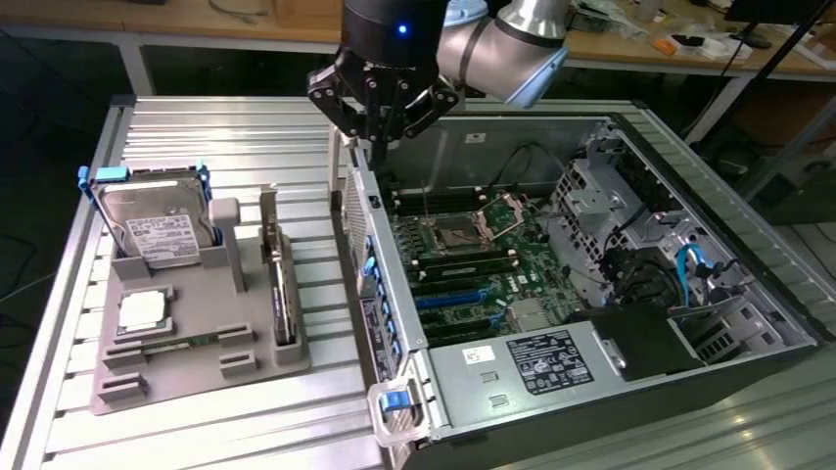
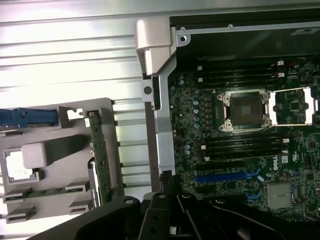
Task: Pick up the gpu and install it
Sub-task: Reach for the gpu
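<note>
The gpu point(image 1: 280, 294) is a thin dark card standing edge-on in a slot of the grey holder point(image 1: 196, 367), at the exterior view's left of the open computer case point(image 1: 731, 284). In the wrist view the gpu point(image 2: 101, 160) shows as a slim greenish-dark strip in the holder point(image 2: 55, 120). My gripper point(image 1: 380, 147) hangs fingers-down over the case's near wall, above and apart from the card, shut with nothing between its fingers. In the wrist view the gripper point(image 2: 169, 181) sits over the case edge beside the motherboard point(image 2: 240, 150).
The holder also carries a silver hard drive point(image 1: 157, 230) in a blue frame, a processor chip point(image 1: 141, 311) and a green memory stick point(image 1: 183, 343). Inside the case are the processor socket point(image 1: 460, 233), blue expansion slots point(image 1: 451, 299) and cables point(image 1: 692, 269). A blue latch point(image 1: 398, 406) juts out at the front.
</note>
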Motion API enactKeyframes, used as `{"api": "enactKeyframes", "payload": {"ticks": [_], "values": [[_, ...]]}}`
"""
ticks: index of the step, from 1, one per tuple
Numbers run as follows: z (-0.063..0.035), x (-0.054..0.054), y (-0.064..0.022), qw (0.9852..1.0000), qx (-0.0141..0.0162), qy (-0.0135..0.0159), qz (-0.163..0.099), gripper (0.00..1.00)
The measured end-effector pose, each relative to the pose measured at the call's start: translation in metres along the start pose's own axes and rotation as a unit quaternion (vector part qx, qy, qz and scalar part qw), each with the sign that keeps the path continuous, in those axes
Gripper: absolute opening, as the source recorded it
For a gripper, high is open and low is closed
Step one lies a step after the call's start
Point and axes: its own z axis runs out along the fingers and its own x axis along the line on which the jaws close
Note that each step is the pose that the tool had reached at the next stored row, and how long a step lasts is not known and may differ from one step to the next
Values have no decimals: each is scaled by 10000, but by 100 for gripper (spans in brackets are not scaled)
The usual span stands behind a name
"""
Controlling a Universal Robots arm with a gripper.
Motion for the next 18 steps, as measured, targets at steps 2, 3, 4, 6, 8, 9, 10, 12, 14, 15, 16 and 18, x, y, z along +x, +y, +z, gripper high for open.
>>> {"api": "enactKeyframes", "payload": {"ticks": [2, 3, 4, 6, 8, 9, 10, 12, 14, 15, 16, 18], "values": [[-1, 60, -4, 10000, 0, 0, 1, 11], [-2, 84, -6, 10000, 0, 0, 1, 11], [-3, 106, -8, 10000, 0, 0, 1, 11], [-5, 151, -11, 10000, 0, 0, 0, 11], [-6, 197, -15, 10000, 0, 0, 0, 11], [-6, 221, -17, 10000, 0, 0, 0, 11], [-7, 250, -19, 10000, 0, 0, 1, 11], [-8, 305, -23, 10000, 0, 0, 1, 11], [-10, 364, -27, 10000, 0, 0, 0, 11], [-11, 394, -29, 10000, 0, 0, 0, 11], [-12, 421, -31, 10000, 0, 0, 0, 11], [-14, 485, -36, 10000, 0, 0, 1, 11]]}}
